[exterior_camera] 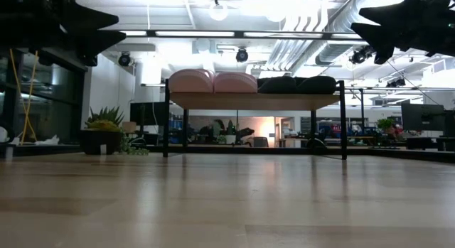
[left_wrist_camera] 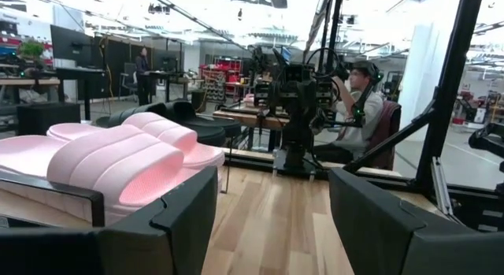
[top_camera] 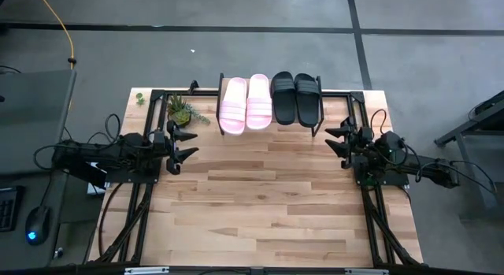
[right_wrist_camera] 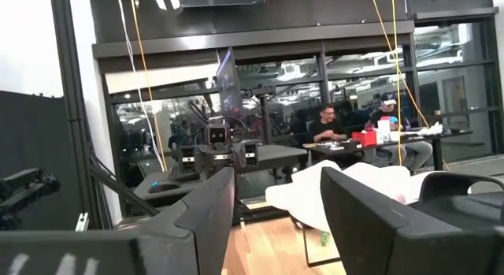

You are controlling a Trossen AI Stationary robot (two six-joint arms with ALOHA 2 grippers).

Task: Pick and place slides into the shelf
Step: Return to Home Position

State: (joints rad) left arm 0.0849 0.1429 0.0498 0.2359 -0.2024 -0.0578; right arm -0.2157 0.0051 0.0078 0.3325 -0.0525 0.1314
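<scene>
- Pale wooden tabletop [top_camera: 268,212], grey workshop floor around it.
- Left gripper [top_camera: 189,143]: parked over the table's left edge near the small plant [top_camera: 183,111], fingers spread apart, holding nothing.
- Shelf [exterior_camera: 256,101] at the far edge, carrying all four slides: pink pair [top_camera: 245,103] on its left half, black pair [top_camera: 296,98] just beside them on the right (placing looks finished).
- Right gripper [top_camera: 335,141]: over the right edge, fingers likewise apart and empty.
- For homing well: draw both arms outward and level, keep fingertips clear of the shelf legs, avoid any sweep across the loaded plank.
</scene>
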